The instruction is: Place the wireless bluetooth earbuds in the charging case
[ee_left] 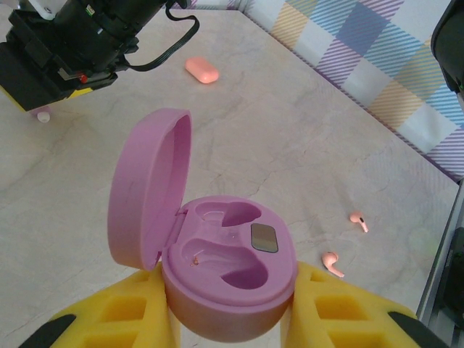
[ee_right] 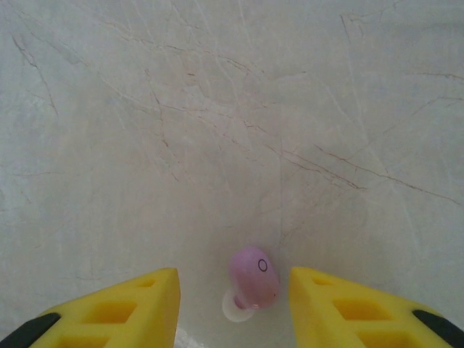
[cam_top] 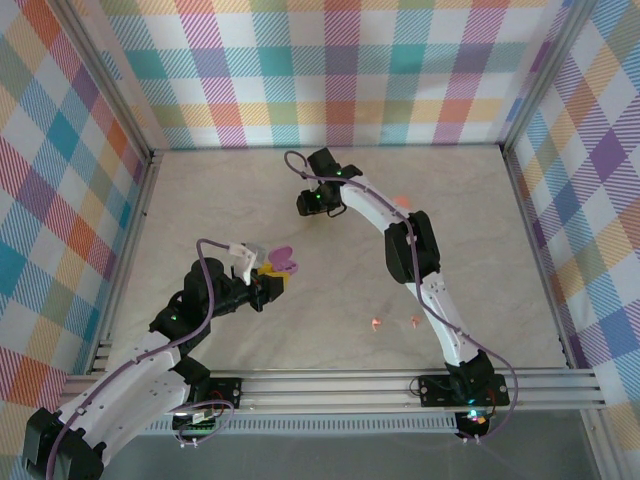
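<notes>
one purple case (ee_left: 232, 290), one salmon case (ee_left: 201, 69), two salmon earbuds (ee_left: 359, 221) (ee_left: 332, 262), one lilac earbud (ee_right: 254, 279)

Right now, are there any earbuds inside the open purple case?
No, the lid of the purple case stands open in the left wrist view, and both little hollows inside it are empty.

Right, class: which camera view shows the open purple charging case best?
The left wrist view: the purple charging case is large and close, held in the left pincer, lid up, both wells visible. In the top external view it is a small purple shape.
</notes>
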`<state>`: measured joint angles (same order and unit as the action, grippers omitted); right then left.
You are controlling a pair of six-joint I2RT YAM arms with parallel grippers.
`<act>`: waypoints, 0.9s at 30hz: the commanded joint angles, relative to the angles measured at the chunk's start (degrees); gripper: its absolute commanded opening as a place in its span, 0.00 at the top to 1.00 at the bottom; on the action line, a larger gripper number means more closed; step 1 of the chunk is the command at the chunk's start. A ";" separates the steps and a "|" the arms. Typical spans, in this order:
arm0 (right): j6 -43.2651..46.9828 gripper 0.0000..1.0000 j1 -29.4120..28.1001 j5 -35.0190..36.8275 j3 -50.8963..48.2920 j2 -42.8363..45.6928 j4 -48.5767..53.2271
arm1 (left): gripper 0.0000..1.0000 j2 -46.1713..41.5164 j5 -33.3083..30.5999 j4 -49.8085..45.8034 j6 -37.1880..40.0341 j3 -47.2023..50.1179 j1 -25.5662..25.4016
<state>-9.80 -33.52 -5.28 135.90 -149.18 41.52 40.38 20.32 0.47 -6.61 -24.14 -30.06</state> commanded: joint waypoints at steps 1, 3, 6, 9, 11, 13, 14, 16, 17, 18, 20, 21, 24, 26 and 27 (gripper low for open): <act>1.01 0.56 -0.40 0.45 2.27 -1.00 0.32 | 0.80 -0.57 0.60 -0.19 0.88 -1.45 0.53; 1.40 0.56 -0.41 -0.11 2.52 -1.41 0.53 | 0.80 -0.56 0.68 -0.17 0.90 -1.47 0.53; 1.67 0.57 -0.40 -0.43 3.14 -2.13 1.49 | 0.80 -0.54 0.87 -0.19 0.90 -1.44 0.53; 2.00 0.58 -0.41 -0.68 3.90 -2.79 2.57 | 0.81 -0.39 0.95 -0.10 0.90 -1.30 0.53; 2.15 0.59 -0.41 -0.61 3.87 -3.02 2.84 | 0.80 -0.30 0.91 0.06 0.90 -1.24 0.53; 2.29 0.60 -0.41 -0.61 3.94 -3.13 3.09 | 0.81 -0.21 1.16 0.25 0.90 -1.26 0.53; 2.38 0.60 -0.41 -0.61 3.93 -3.20 3.13 | 0.81 -0.05 1.29 0.26 1.01 -1.34 0.53; 2.64 0.61 -0.41 -0.52 3.94 -3.28 3.39 | 0.81 0.03 1.48 0.16 1.16 -1.52 0.53; 2.76 0.61 -0.41 -0.52 3.93 -3.30 3.48 | 0.81 -0.04 1.49 0.00 1.23 -1.53 0.53; 2.86 0.63 -0.41 -0.52 3.93 -3.22 3.66 | 0.81 -0.08 1.44 -0.03 1.33 -1.52 0.53; 3.11 0.65 -0.41 -0.35 3.94 -3.13 3.84 | 0.81 -0.13 1.52 -0.14 1.34 -1.48 0.52; 3.21 0.66 -0.41 -0.35 3.89 -3.05 4.01 | 0.81 -0.14 1.48 -0.19 1.34 -1.35 0.52; 3.64 0.71 -0.41 -0.61 3.94 -2.78 4.16 | 0.81 -0.22 1.48 -0.26 1.34 -1.37 0.53; 3.82 0.72 -0.40 -0.65 3.94 -2.44 4.19 | 0.81 -0.30 1.50 -0.37 1.36 -1.37 0.53; 3.87 0.73 -0.40 -0.70 3.82 -2.26 4.27 | 0.81 -0.39 1.49 -0.34 1.34 -1.27 0.53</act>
<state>-6.81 -33.52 -5.15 138.43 -151.35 43.99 40.42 20.49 0.03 -6.20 -24.14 -30.06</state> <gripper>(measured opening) 0.275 0.319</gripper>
